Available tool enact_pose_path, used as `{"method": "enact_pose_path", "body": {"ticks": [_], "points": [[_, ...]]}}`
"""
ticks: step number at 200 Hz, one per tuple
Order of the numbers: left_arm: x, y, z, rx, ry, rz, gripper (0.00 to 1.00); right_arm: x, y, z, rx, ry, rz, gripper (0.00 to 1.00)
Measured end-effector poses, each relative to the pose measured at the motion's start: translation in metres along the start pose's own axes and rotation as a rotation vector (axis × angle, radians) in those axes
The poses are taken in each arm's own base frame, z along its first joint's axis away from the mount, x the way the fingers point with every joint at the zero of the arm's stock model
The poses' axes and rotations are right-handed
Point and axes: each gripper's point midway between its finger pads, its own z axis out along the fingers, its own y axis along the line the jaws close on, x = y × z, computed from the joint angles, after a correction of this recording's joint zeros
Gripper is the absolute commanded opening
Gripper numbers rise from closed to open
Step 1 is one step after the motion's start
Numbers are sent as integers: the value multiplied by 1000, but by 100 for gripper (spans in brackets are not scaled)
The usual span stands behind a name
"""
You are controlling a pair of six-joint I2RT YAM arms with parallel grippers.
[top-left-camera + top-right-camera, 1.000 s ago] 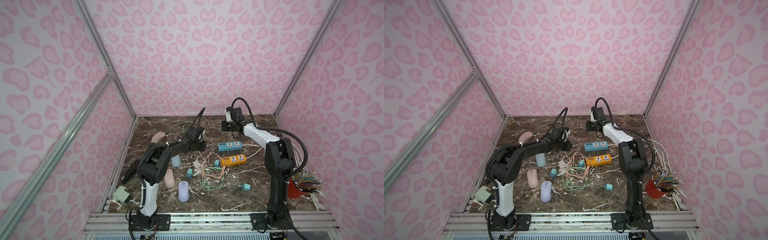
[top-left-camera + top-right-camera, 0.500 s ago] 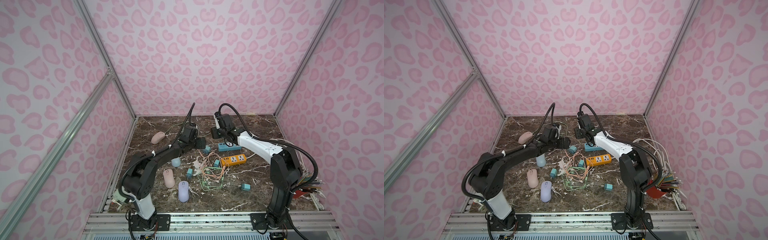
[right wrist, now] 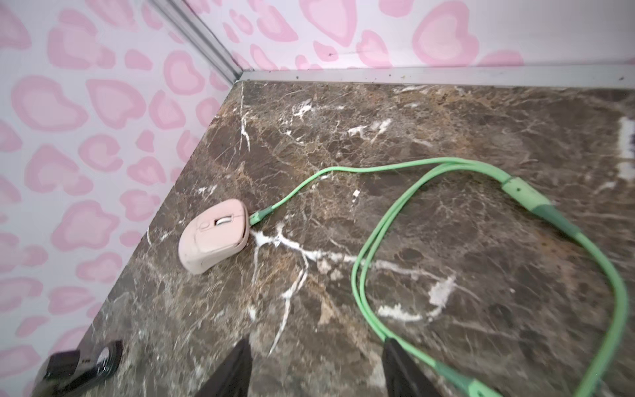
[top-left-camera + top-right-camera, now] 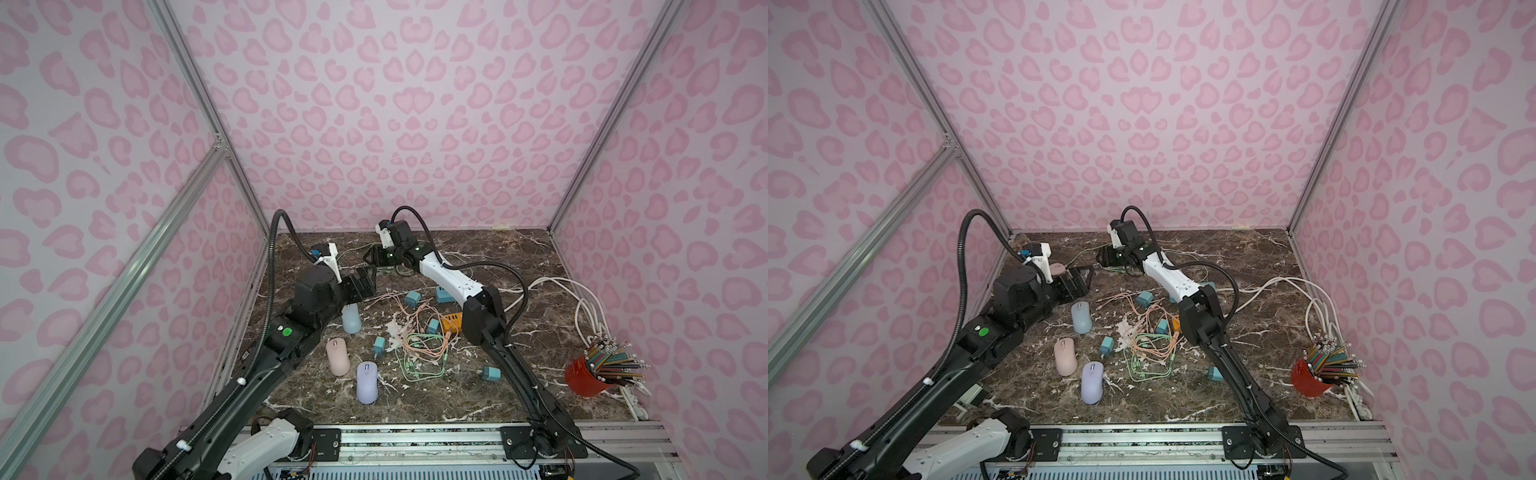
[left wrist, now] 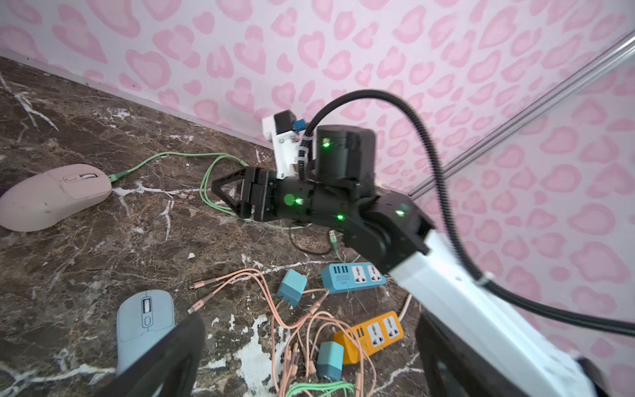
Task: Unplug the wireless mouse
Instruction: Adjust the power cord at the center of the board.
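Pink heart-spotted walls close round a brown marble tabletop [image 4: 436, 399]. In both top views a red cup [image 4: 582, 382] at four o'clock holds a sheaf of coloured pencils [image 4: 615, 361]; no other container shows. In a top view the pale pink wireless mouse [image 4: 1059, 269] peeps out at ten o'clock, near the far corner, partly hidden behind the left arm. The left pincer [image 4: 1081, 279] is high up and the right pincer [image 4: 1105, 261] hangs near at eleven.

From the left wrist, the left pincer's fingers [image 5: 185, 343] stand spread wide and empty, one in front of a light blue mouse [image 5: 144, 319]. Farther off, the green cable [image 5: 154, 160] meets the wireless mouse's nose.

From the right wrist, the right pincer's fingers [image 3: 237, 367] stand apart with nothing between them, and the cable loops past one. Its plug [image 3: 259, 217] appears seated in the mouse's front.

By this showing the unplugging is not yet done. What seems left is steadying the mouse, pinching the plug and drawing it straight out.
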Motion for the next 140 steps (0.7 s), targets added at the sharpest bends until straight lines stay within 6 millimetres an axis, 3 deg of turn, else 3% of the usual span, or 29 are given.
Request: {"method": "enact_pose_path", "body": {"ticks": [29,56,105,140], "points": [[-12,-6,-38,24,-30,55,99,13,-25,20,-25,-10,123,62],[-11,4,-57,-11,-37,106,98,-5,-26,26,-99,-99,206,58],[-9,22,-71,-92,-45,178,98,-23,-30,44,-272,-205,371,53],[-9,29,-73,-129,-49,210,98,-19,-22,49,-303,-211,403,52]]}}
